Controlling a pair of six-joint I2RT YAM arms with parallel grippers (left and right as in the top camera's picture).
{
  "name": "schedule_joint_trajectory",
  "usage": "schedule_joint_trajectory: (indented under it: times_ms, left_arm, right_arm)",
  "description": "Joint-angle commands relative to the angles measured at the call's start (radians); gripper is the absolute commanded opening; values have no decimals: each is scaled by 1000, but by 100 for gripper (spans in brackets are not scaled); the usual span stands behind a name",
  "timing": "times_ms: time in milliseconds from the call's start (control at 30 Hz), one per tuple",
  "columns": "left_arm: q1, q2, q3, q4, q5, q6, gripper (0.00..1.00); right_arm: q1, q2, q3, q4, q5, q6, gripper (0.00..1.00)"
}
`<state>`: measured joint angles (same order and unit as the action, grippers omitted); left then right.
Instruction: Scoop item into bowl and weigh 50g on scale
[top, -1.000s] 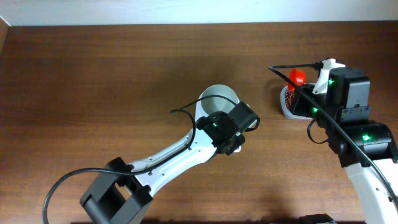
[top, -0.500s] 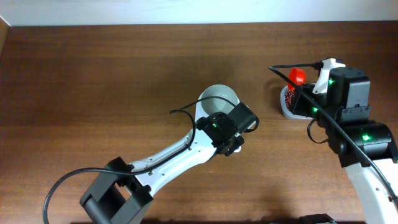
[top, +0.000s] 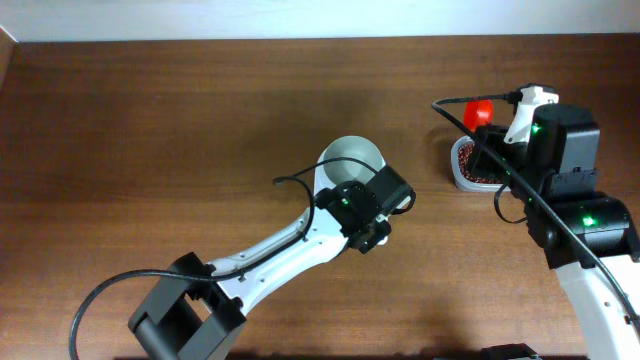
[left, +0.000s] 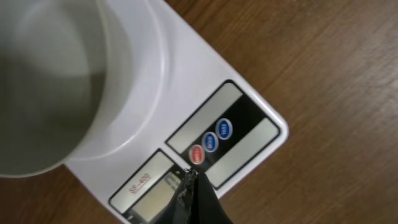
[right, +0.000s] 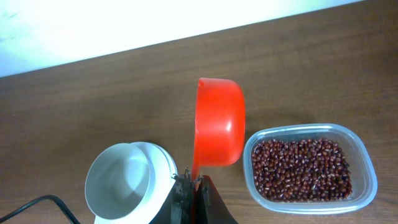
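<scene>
Right jaws clamp shut on a red scoop (right: 217, 124) between the clear tub (right: 368, 186) of beans (right: 301, 168) and the bowl (right: 118, 180) on the scale (left: 186, 74), while left jaws, closed and empty, hover at its buttons (left: 210, 142).

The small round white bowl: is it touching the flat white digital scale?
Touching. The left wrist view shows the bowl sitting directly on the scale.

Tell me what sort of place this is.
Likely a robot lab bench staged for kitchen-style weighing: a wooden table against a plain white wall, a digital scale carrying a white bowl, and a clear tub of beans beside a red scoop.
</scene>
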<state>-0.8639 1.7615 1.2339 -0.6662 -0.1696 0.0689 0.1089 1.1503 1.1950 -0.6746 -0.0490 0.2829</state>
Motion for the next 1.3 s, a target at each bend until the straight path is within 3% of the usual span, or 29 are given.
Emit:
schedule_joint_trajectory:
  times_ms: [0,133,267,467,500,533,600,667,1000,1267]
  left_arm:
    - [-4,-10,-9,-4,64,14,0]
    - [-4,-22,-8,11,156,-23,0]
    - [0,-151,-8,0,167,-61,0]
    - [137,-365,-8,-12,167,-152,0]
    - [169,-378,-8,-21,167,-152,7]
    - [202,-381,-8,-32,167,-156,26]
    - [272,-381,-8,-58,167,-182,53]
    - [326,-381,-8,-69,167,-181,99]
    - [613,-381,-8,-117,167,-181,99]
    - [666,-381,-8,-114,155,-181,99]
  right_arm:
    - [-6,2,21,-1,9,-16,4]
    - [-6,2,21,-52,-1,-12,4]
    - [-6,2,21,-105,-25,6,4]
    - [-6,2,21,-123,-25,5,4]
    - [-6,2,21,-127,-25,3,4]
    - [-6,2,21,-127,-21,2,4]
    - [-6,2,21,-133,-18,-14,4]
    - [-6,2,21,-137,-17,-23,4]
    - [-26,29,21,-211,77,-97,4]
    - [-257,174,21,-225,53,-229,4]
